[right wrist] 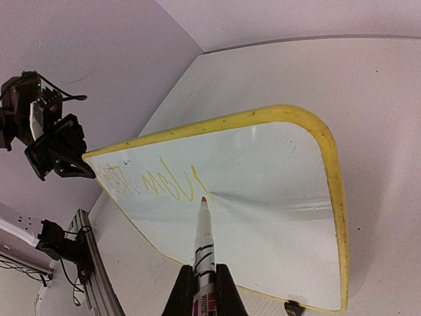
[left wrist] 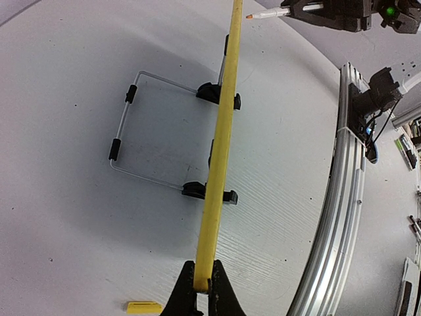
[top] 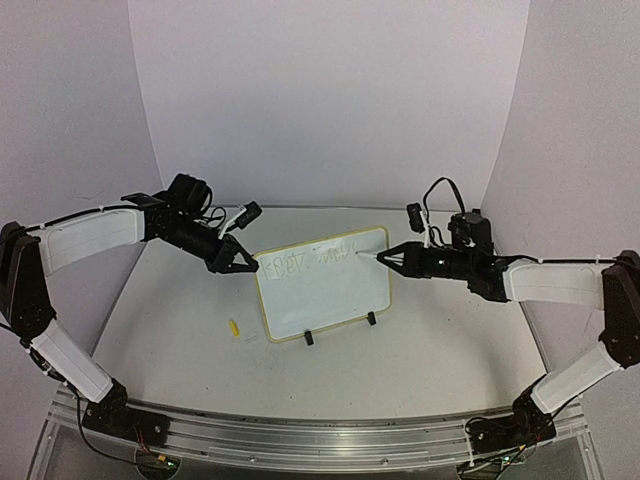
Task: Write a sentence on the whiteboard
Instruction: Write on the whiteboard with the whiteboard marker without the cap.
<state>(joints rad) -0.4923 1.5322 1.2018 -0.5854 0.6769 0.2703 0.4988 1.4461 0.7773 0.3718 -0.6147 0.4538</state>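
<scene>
Two arms, both gripping. The left gripper [top: 252,265] is pinched tight on the yellow rim at the upper left corner of the whiteboard [top: 330,295]. The board stands mid-table, leaning back on two black clip feet [top: 309,338], with a wire stand [left wrist: 125,139] behind it. The right gripper [top: 385,258] is clamped on a marker [right wrist: 203,240] with its tip at the board's upper right face, right at the end of the writing; actual contact is hard to confirm. The sentence [top: 318,258] is a faint yellow-green scrawl along the top of the board, unreadable. A small yellow piece [top: 234,327] lies on the table [top: 430,350], just left of the board and apart from it.
</scene>
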